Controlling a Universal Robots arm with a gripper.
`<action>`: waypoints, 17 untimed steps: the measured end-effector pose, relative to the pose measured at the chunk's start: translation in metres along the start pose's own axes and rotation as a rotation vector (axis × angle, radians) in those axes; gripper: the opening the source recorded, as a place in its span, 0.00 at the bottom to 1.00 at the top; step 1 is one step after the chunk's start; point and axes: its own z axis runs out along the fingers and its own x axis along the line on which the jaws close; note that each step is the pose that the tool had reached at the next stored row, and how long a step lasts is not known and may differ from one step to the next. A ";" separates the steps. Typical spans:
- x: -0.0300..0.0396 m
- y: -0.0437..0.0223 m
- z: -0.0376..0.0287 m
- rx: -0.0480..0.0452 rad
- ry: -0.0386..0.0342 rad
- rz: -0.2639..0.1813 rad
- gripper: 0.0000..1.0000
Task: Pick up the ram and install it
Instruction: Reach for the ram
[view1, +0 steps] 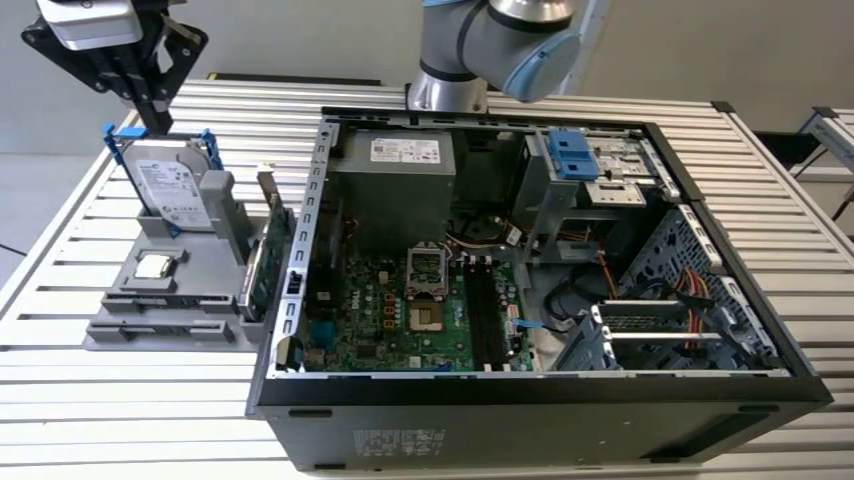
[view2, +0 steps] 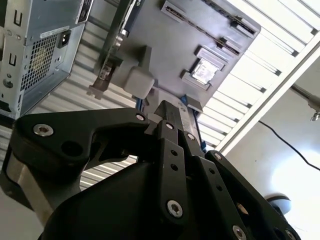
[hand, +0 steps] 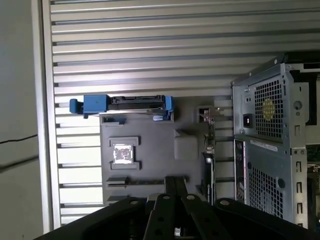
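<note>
My gripper (view1: 159, 120) hangs high over the table at the exterior view's left, just above the back of a grey parts holder (view1: 114, 335). Its black fingers (hand: 170, 186) press together with nothing between them, and the second wrist view shows the same at my gripper (view2: 170, 108). I cannot make out the ram; the long slots at the holder's near end show only dark lines. The open computer case (view1: 534, 385) lies to the exterior view's right with its motherboard (view1: 400, 310) exposed.
A silver hard drive (view1: 174, 185) with blue clips stands upright in the holder directly under the gripper. A green expansion card (view1: 271, 255) stands on edge between the holder and the case wall. A small square chip (view1: 155, 265) lies in the holder. The slatted table (view1: 120, 400) surrounds everything.
</note>
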 end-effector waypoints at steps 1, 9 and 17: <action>0.0010 -0.0001 0.0001 0.0001 0.0003 -0.006 0.00; 0.0085 -0.0005 0.0004 0.0002 0.0014 -0.029 0.00; 0.0142 -0.0008 0.0005 0.0003 0.0016 -0.033 0.00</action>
